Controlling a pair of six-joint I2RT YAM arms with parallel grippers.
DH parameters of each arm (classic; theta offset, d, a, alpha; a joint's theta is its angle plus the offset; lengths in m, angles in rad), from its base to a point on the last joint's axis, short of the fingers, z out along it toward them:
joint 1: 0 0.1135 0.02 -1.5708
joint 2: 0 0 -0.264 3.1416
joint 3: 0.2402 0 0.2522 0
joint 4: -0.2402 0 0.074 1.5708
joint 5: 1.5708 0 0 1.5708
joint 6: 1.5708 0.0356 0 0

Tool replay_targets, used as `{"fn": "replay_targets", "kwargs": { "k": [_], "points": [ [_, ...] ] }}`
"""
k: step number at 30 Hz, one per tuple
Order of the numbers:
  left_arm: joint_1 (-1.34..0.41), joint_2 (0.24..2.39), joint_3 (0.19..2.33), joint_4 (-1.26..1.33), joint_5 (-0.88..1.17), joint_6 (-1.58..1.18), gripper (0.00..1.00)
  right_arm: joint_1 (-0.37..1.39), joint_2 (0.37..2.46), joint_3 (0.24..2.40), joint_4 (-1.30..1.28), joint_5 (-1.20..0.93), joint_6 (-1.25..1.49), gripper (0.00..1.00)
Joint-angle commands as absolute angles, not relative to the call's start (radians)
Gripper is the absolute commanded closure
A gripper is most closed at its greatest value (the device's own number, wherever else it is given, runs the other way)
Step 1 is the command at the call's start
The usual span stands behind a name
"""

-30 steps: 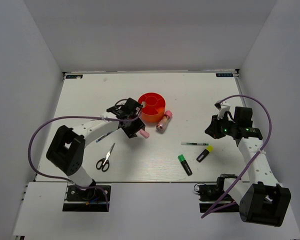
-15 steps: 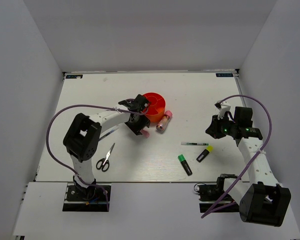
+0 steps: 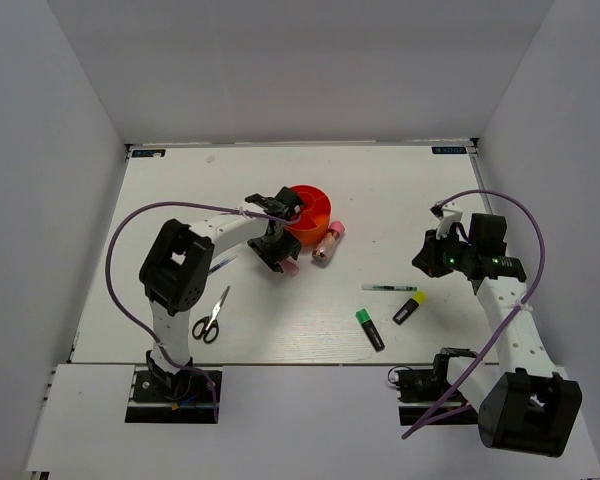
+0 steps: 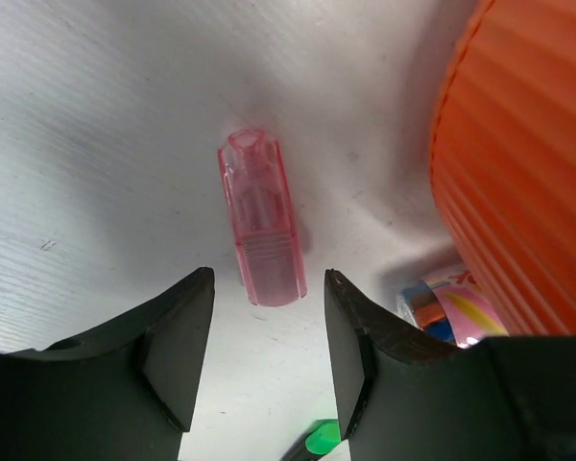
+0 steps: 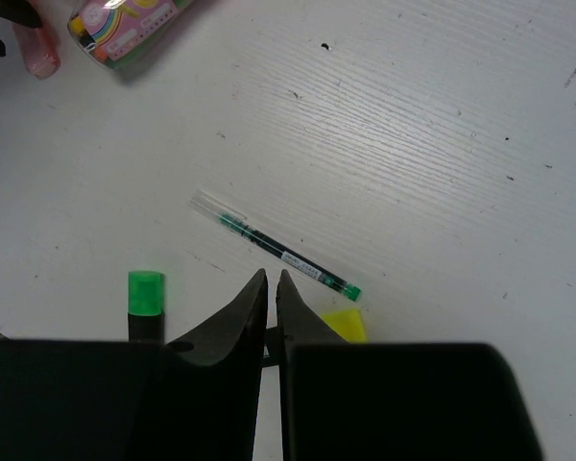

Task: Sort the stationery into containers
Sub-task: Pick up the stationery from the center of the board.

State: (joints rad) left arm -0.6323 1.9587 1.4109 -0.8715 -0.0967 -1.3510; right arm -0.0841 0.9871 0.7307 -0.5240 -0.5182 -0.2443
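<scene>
Orange plastic marks the goal in the top view: one round tub (image 3: 308,213) with inner dividers stands mid-surface. The left gripper (image 3: 280,258) hangs just in front of it over one pink eraser (image 3: 290,268). One pink-capped tube (image 3: 328,242) lies just right of the tub. One thin pen (image 3: 388,288), one yellow highlighter (image 3: 409,308) and one green highlighter (image 3: 369,328) lie farther right, and one pair of scissors (image 3: 211,317) lies well apart to the left. The right gripper (image 3: 422,260) hovers above the pen. In the left wrist view, the left gripper (image 4: 267,288) is spread wide and grasps nothing. The pink eraser (image 4: 262,230) lies flat between and just ahead of its fingers, close to the tub's ribbed wall (image 4: 518,173). It looks small, light and stiff, with a glossy, probably slippery skin, so a pinch across its narrow width near the middle seems safest. In the right wrist view, the right gripper (image 5: 271,283) is clenched to a sliver and empty, just beside the pen (image 5: 278,252), with the green (image 5: 145,293) and yellow (image 5: 341,325) highlighter caps nearby.
</scene>
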Motion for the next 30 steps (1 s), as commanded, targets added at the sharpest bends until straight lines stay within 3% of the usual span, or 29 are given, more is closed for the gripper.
{"fn": "replay_targets", "kwargs": {
  "k": [1, 13, 20, 27, 30],
  "points": [
    [-0.640, 1.953, 1.433, -0.900, -0.126, -1.361, 0.40, -0.086, 0.968, 0.764, -0.508, -0.512, -0.247, 0.89],
    [-0.637, 2.054, 1.558, -0.979, -0.155, -1.348, 0.40, -0.090, 0.954, 0.762, -0.508, -0.502, -0.241, 0.89],
    [-0.634, 2.049, 1.520, -0.986, -0.158, -1.351, 0.40, -0.089, 0.948, 0.759, -0.506, -0.499, -0.241, 0.89],
    [-0.626, 2.005, 1.418, -0.968, -0.155, -1.351, 0.51, -0.090, 0.943, 0.759, -0.506, -0.502, -0.238, 0.89],
    [-0.618, 1.977, 1.370, -0.954, -0.153, -1.348, 0.64, -0.089, 0.943, 0.761, -0.505, -0.503, -0.238, 0.89]
  ]
}}
